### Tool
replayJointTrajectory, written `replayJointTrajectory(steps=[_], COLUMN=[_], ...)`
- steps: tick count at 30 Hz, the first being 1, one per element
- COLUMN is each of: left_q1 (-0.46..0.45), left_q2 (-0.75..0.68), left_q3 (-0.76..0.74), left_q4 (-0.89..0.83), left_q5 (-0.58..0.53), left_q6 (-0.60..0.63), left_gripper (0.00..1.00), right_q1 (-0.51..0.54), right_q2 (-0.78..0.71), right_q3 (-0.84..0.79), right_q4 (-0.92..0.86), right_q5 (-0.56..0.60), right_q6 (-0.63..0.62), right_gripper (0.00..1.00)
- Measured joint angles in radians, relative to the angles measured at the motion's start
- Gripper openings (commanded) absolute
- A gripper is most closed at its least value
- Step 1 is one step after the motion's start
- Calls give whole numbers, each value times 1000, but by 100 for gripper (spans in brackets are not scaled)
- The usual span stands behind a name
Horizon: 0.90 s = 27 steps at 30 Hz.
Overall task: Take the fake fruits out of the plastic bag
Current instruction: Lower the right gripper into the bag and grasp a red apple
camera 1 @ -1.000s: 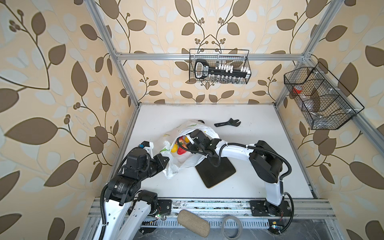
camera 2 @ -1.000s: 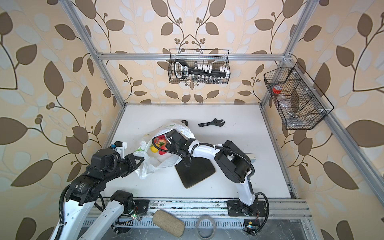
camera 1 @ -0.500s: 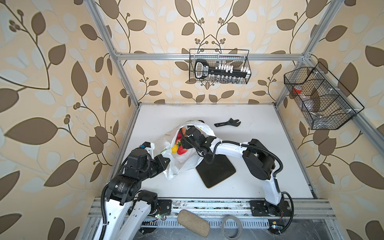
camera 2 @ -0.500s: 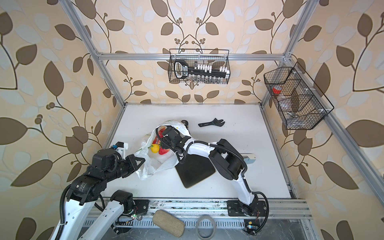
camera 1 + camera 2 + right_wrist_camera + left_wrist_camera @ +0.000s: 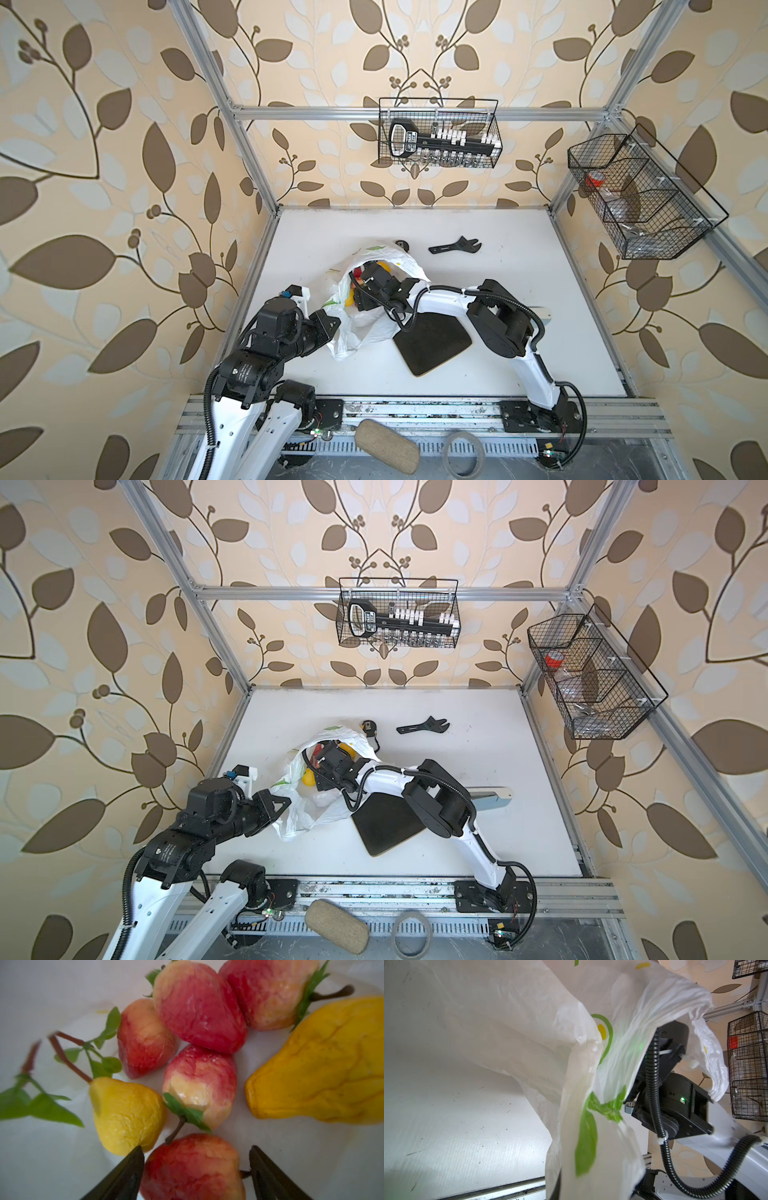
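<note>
The plastic bag (image 5: 365, 330) lies crumpled left of centre on the white table (image 5: 519, 257) in both top views, its mouth gaping toward the right. The left gripper (image 5: 336, 325), at the bag's lower left edge, is clamped shut on a fold of its rim. The right gripper (image 5: 195, 1148) reaches from the right deep into the mouth. Its jaws stand apart on either side of a red fruit (image 5: 193, 1169), with a sliver of gap at one finger, so nothing is gripped. The fake fruits (image 5: 199, 1084) lie inside on the bag's white film: red ones clustered together, a small yellow one (image 5: 126, 1115) just beside one finger, and an orange pear (image 5: 322, 1074) off to the other side. A black mat (image 5: 434, 343) lies just right of the bag, partly under the arm. A wrench (image 5: 455, 246) lies apart in the upper middle.
</note>
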Motion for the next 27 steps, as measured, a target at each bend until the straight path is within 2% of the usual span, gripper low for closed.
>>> replayJointTrajectory(steps=[4, 9, 20, 27], left_q1=[0, 0, 0, 0], left_q2=[1, 1, 3, 8], left_q3=[0, 0, 0, 0], left_q4=[1, 1, 2, 6], left_q5=[-2, -2, -10, -21], left_q6=[-2, -2, -4, -23], left_gripper=[0, 0, 0, 0], right_q1=[3, 11, 35, 39], right_q2=[13, 46, 49, 5], right_q3=[18, 43, 84, 72], right_q4=[-10, -23, -67, -78], right_q5=[9, 37, 101, 104], right_q6=[-2, -17, -77, -92], right_gripper=[78, 72, 45, 43])
